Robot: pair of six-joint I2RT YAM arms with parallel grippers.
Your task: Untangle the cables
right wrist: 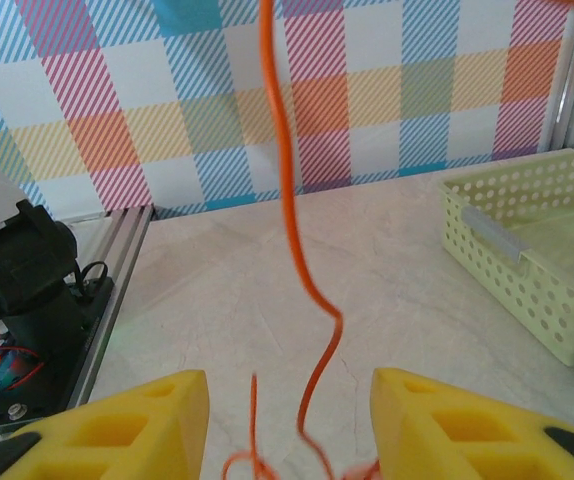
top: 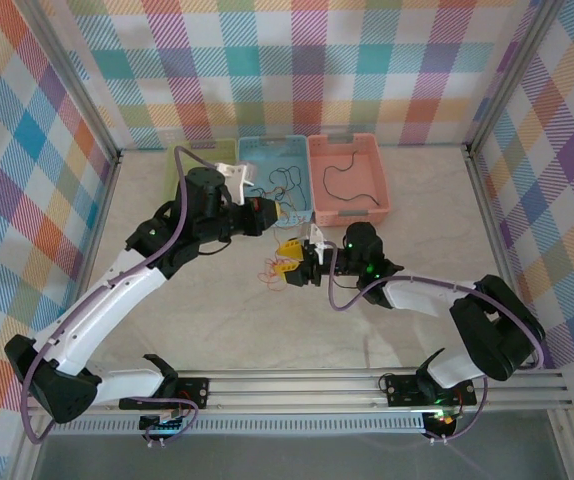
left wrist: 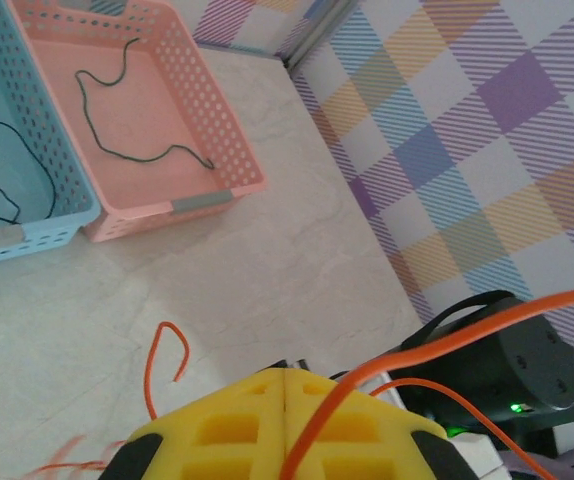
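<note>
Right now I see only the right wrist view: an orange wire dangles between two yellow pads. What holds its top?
Observer: The left tool is shut on that orange wire.
Operator: Are there other wires around?
Observer: A green wire lies alone in the pink basket.

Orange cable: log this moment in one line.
left jaws: shut on orange cable | right jaws: open, cable hanging between | green cable: in pink basket
</note>
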